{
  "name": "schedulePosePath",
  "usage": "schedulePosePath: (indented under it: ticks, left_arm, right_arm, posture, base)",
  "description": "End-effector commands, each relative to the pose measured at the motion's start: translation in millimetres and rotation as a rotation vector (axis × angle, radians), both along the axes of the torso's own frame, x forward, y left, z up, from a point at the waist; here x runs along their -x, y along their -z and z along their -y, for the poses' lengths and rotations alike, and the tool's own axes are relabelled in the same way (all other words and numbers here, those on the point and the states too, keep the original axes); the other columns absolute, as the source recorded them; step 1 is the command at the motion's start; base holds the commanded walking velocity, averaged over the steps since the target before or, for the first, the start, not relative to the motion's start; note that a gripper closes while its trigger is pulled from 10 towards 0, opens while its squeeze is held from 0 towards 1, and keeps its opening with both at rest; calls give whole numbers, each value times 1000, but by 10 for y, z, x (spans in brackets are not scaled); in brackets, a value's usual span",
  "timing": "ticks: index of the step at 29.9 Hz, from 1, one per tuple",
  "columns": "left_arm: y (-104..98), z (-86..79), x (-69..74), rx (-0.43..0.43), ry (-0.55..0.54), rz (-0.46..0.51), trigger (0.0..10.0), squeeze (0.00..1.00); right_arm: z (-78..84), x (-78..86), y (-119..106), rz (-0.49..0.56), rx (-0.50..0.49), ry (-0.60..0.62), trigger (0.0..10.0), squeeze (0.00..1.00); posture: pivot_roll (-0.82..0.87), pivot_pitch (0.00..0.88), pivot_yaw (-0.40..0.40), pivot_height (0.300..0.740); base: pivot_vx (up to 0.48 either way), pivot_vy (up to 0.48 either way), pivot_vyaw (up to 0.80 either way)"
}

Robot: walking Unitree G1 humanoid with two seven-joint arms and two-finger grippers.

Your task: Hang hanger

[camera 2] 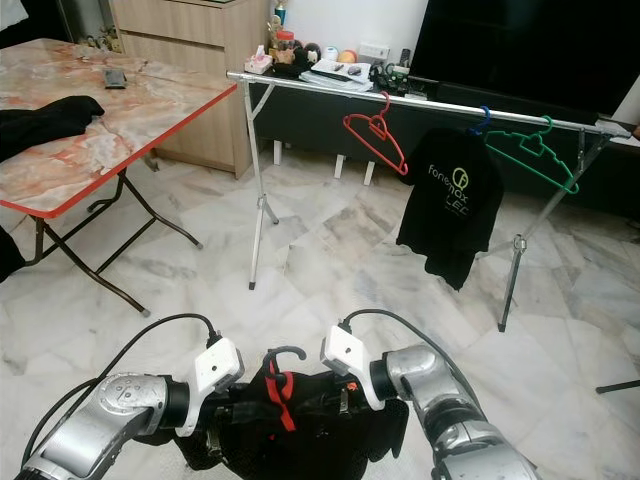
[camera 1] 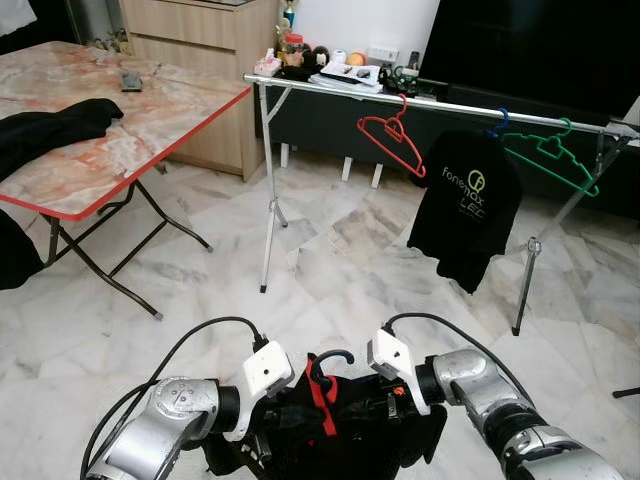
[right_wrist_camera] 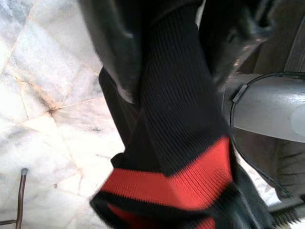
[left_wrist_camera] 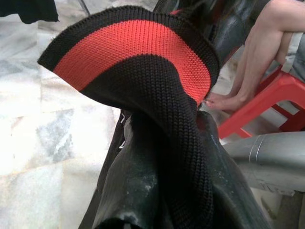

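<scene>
While both arms met low in front, the left gripper [camera 1: 262, 425] and right gripper [camera 1: 392, 408] each pinched a black shirt [camera 1: 340, 420] on a hanger [camera 1: 327, 362], well short of the rack [camera 1: 420, 100].

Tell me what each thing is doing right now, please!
left gripper: holding the black garment
right gripper: holding the same garment
black garment: on a black hanger, held low between both grippers
black hanger: hook sticking up, not yet on the rack
clothes rack: standing ahead
red hanger: hanging, bare
black T-shirt: hanging on the rack
green hanger: hanging, bare
folding table: unfolded, dark cloth lying on it
</scene>
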State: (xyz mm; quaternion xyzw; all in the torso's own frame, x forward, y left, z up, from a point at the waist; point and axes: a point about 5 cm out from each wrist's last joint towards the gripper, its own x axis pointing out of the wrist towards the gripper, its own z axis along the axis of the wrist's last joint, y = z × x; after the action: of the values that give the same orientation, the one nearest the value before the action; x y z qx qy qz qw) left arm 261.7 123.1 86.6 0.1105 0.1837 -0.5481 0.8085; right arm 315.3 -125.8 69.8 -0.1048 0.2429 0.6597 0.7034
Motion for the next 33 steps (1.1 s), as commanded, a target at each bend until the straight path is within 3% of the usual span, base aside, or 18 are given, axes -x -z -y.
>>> schedulePosePath:
  ticks: [1, 11, 16, 18, 23, 24, 25, 26, 27, 28, 29, 30, 31, 33]
  left_arm:
    - [9, 8, -30, -23, 1, 23, 0, 0]
    - [147, -124, -74, -52, -123, 45, 0, 0]
    - [295, -202, -88, -77, -234, 70, 0, 0]
    - [334, -226, -84, -80, -263, 70, 0, 0]
    - [410, -330, -103, -99, -385, 112, 0, 0]
    - [411, -362, -111, -108, -414, 133, 0, 0]
    - [402, -438, -129, -115, -491, 173, 0, 0]
    - [402, -438, -129, -115, -491, 173, 0, 0]
    - [386, -524, -153, -122, -584, 211, 0, 0]
    - [383, -546, -158, -124, -610, 221, 0, 0]
    - [372, -582, -161, -128, -644, 239, 9294, 0]
    - [367, -604, -161, -130, -665, 253, 9294, 0]
    - [356, -655, -154, -119, -712, 266, 10000, 0]
    - [349, -696, -143, -107, -752, 274, 10000, 0]
  right_arm:
    - [4, -57, -103, 26, -12, -16, 10000, 1000]
    - [54, -35, -72, 38, 54, -52, 10000, 1000]
    - [93, -70, -100, 114, 129, -69, 10000, 1000]
    - [86, -126, -167, 148, 101, -28, 10000, 1000]
    - [130, -291, -341, 276, 70, 128, 10000, 1000]
    - [147, -339, -381, 303, 51, 200, 10000, 1000]
    - [197, -442, -479, 353, -14, 374, 10000, 1000]
    - [197, -442, -479, 353, -14, 374, 10000, 1000]
    - [276, -532, -531, 406, -50, 581, 10000, 957]
    - [303, -553, -535, 414, -55, 644, 10000, 957]
    - [349, -565, -496, 398, -55, 743, 10000, 0]
    - [378, -568, -466, 384, -54, 805, 10000, 0]
    - [445, -538, -345, 350, -56, 950, 10000, 0]
    - [490, -486, -215, 310, -54, 1057, 10000, 0]
  posture:
    - [155, 23, -96, 740]
    - [153, 7, -93, 740]
    - [147, 4, -86, 740]
    - [147, 4, -86, 740]
    - [139, 3, -84, 740]
    - [135, 11, -83, 740]
    - [133, 18, -79, 740]
    - [133, 18, -79, 740]
    - [132, 20, -77, 740]
    - [132, 20, -76, 740]
    - [134, 20, -74, 740]
    - [134, 21, -73, 740]
    - [137, 23, -70, 740]
    - [138, 22, -69, 740]
  base:
    - [0, 0, 0]
    - [0, 0, 0]
    - [0, 0, 0]
    - [0, 0, 0]
    - [0, 0, 0]
    - [0, 0, 0]
    - [0, 0, 0]
    - [0, 0, 0]
    - [0, 0, 0]
    - [0, 0, 0]
    - [0, 0, 0]
    - [0, 0, 0]
    - [0, 0, 0]
    - [0, 0, 0]
